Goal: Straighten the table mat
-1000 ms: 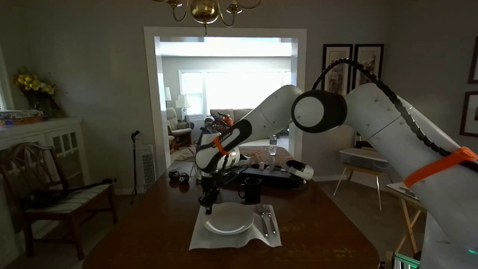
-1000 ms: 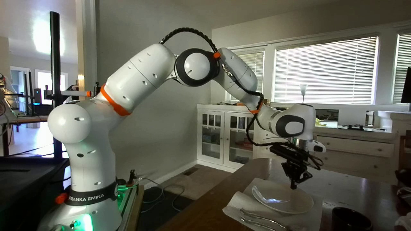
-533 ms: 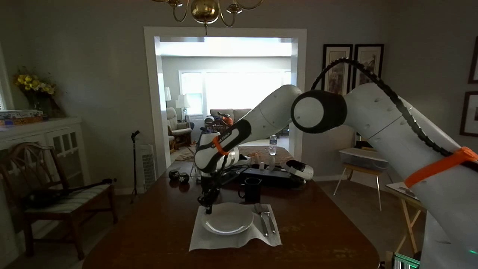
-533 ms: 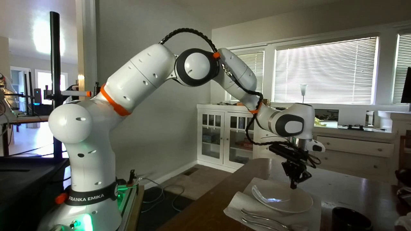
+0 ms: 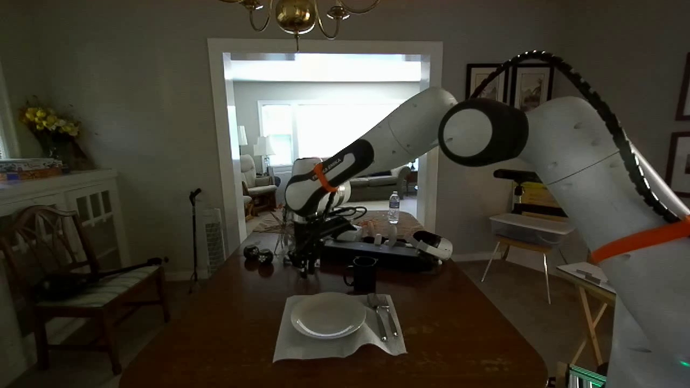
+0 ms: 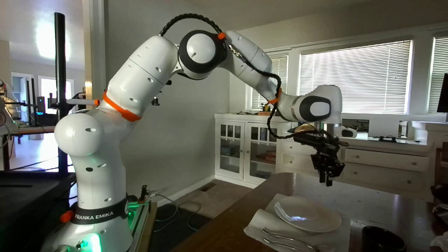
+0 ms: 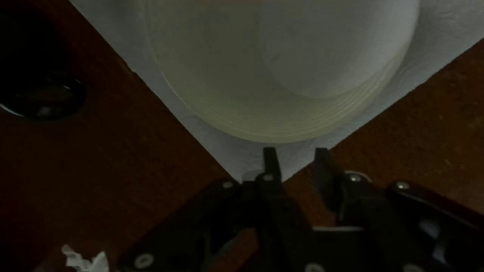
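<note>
Hovering fingers (image 7: 270, 163), parted, table mat (image 5: 314, 347) rippled

The table (image 5: 453, 328) carries 1 pale mat (image 5: 315, 347) and 1 dark mug (image 5: 365, 275).

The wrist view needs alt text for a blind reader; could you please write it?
An open, empty pincer hangs at the bottom, in front of the corner of a pale mat. A round plate cut off at top rests on the mat; a black mug shows upper left on the brown table.
</note>
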Controlling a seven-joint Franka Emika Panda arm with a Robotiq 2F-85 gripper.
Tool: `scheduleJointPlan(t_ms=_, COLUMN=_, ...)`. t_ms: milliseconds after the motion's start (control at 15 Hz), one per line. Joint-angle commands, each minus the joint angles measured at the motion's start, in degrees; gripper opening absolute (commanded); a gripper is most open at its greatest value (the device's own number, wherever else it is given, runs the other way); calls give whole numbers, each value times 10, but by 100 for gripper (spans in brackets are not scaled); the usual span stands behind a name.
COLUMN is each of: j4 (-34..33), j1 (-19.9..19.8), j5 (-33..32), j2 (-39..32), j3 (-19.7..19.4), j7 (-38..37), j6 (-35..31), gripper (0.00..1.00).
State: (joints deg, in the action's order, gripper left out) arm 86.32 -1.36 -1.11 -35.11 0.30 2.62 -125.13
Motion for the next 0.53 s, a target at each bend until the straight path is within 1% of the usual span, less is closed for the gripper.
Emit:
scheduleJointPlan(t_ms=0, j4=38, j1=36, j5=-48, j2=63, j3=-39, j7=-88, j6=96, gripper=63)
scheduleJointPlan(t_ms=133, j4=39, j1=42, j5=-62, j2=86, j3=-46, j7=-130, j6=167, gripper=78)
scheduleJointPlan(t_ms=200, j4=41, j1=44, j5=-60, j2=96, j3=-46, j7=-155, j6=189, gripper=87)
scheduleJointPlan(t_ms=333, j4=43, j1=42, j5=-44, j2=113, j3=-48, j7=-212, j6=224, gripper=100)
scheduleJointPlan(t_ms=467, j4=48, j1=36, j5=-27, j2=126, j3=-49, j7=-262, j6=239, gripper=100)
